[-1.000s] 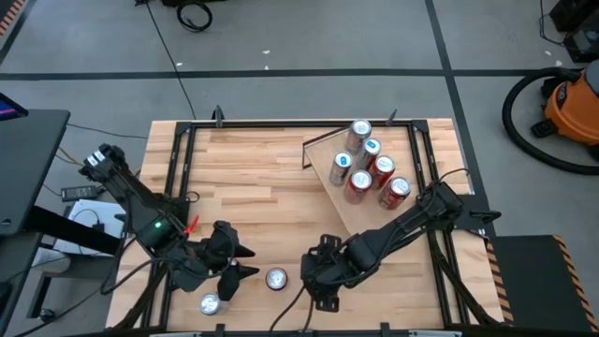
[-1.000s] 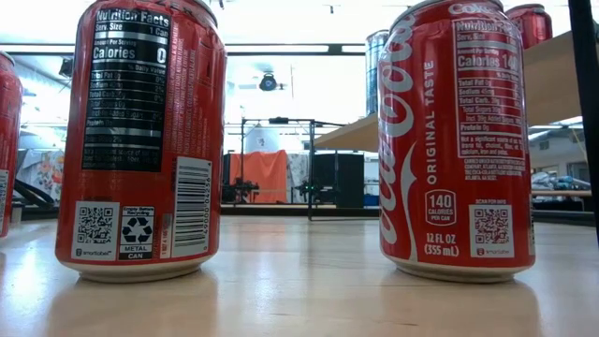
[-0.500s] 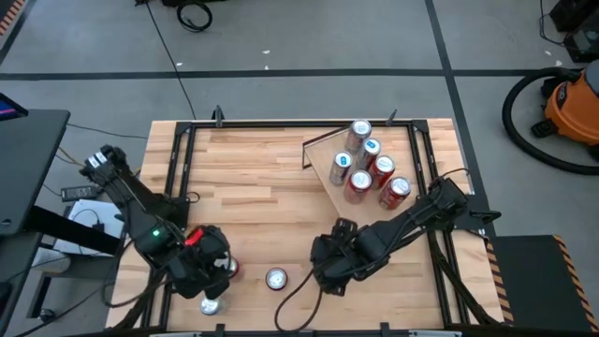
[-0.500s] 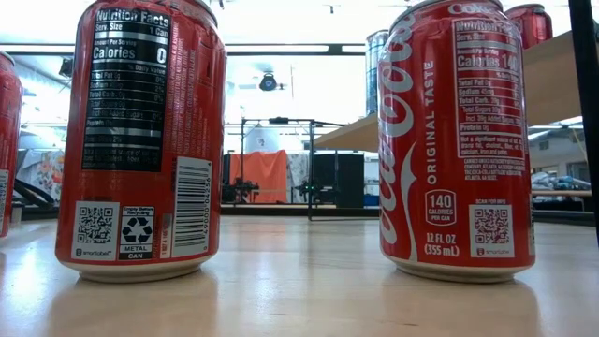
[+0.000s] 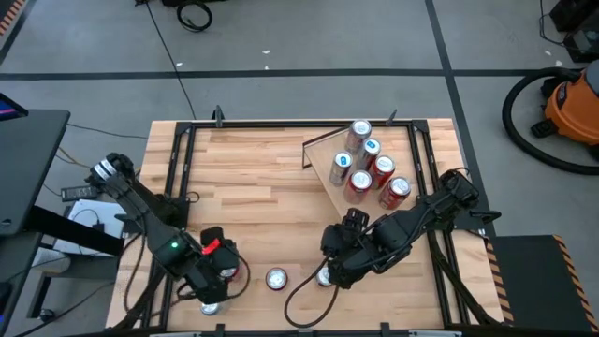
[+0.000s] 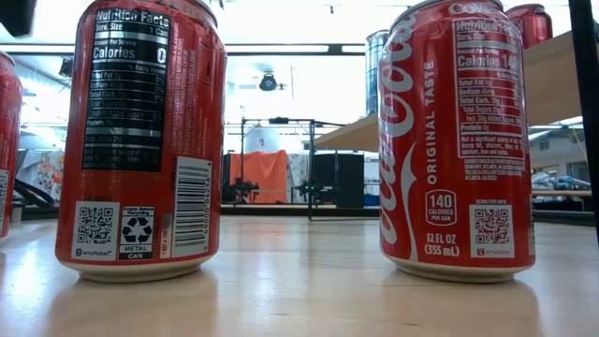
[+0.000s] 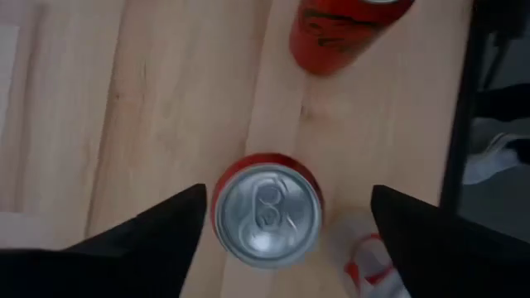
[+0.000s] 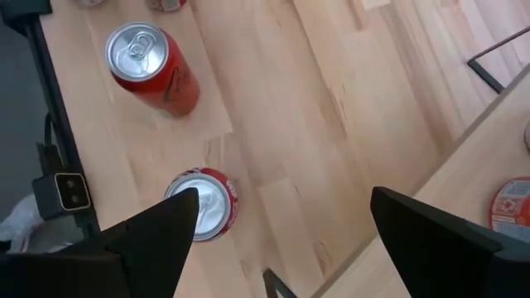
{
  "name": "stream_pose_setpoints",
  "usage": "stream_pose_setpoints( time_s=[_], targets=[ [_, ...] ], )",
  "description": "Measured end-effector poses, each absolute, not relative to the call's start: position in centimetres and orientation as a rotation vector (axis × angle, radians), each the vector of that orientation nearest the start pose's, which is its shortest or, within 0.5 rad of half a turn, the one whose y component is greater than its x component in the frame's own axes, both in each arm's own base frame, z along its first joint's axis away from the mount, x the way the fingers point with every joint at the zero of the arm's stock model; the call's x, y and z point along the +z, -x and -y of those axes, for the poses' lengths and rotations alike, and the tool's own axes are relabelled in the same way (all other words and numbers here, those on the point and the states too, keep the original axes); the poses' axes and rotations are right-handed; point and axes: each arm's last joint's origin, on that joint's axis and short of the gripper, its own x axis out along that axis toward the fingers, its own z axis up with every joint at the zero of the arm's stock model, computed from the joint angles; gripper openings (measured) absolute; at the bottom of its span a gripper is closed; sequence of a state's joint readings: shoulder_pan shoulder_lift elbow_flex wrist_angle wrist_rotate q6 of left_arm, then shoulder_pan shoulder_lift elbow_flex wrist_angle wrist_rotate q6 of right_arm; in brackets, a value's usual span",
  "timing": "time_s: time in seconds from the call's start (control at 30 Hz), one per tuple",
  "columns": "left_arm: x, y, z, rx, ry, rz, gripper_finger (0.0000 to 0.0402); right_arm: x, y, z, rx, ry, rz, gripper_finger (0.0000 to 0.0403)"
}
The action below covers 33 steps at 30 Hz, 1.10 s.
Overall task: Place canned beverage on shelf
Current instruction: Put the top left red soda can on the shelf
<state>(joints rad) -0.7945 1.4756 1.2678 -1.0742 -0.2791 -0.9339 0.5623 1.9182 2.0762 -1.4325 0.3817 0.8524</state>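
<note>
Both arms shifted | left gripper point(image 7: 277, 219) spread over upright can point(image 7: 267, 211) | right gripper point(image 8: 281, 228) spread above table point(image 5: 262, 178), holding nothing

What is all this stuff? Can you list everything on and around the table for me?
Table: one, light wood with a black frame, middle of the floor.
Shelf: one, light wood plank, far right part of the table.
Cans on the shelf: six, mostly red, standing close together.
Loose cans: four, mostly red with silver tops, upright along the table's near edge.
Vacuum: one, orange and black, on the floor to the right.
Cable: one, black, coiled on the floor beyond the table.
Left gripper: one, dark, open above the second loose can from the left.
Right gripper: one, dark, open above the table beside the rightmost loose can.
</note>
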Motion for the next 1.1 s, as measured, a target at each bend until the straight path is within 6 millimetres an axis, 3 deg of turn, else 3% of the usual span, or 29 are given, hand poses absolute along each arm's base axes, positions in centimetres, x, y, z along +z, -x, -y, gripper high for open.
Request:
stream_pose_setpoints(
  time_s=[0.17,0.53,0.93,1.1],
  targets=[
    [26.8,-20.8,19.3,0.068,0.075,-1.242,0.0393,35.9,-31.8,-18.9,-0.332,-0.195,-1.080,0.0368],
    [23.6,-21.7,20.1,0.115,-0.032,-1.382,0.0395,35.9,-31.7,-19.2,-0.335,-0.196,-1.073,0.0368],
    [23.4,-22.5,19.5,0.194,0.049,-1.382,0.0310,35.9,-31.7,-19.2,-0.338,-0.199,-1.071,0.0368],
    [23.4,-23.5,18.4,0.297,0.157,-1.367,0.0308,35.9,-31.7,-19.2,-0.350,-0.216,-1.069,0.0368]
  ],
)
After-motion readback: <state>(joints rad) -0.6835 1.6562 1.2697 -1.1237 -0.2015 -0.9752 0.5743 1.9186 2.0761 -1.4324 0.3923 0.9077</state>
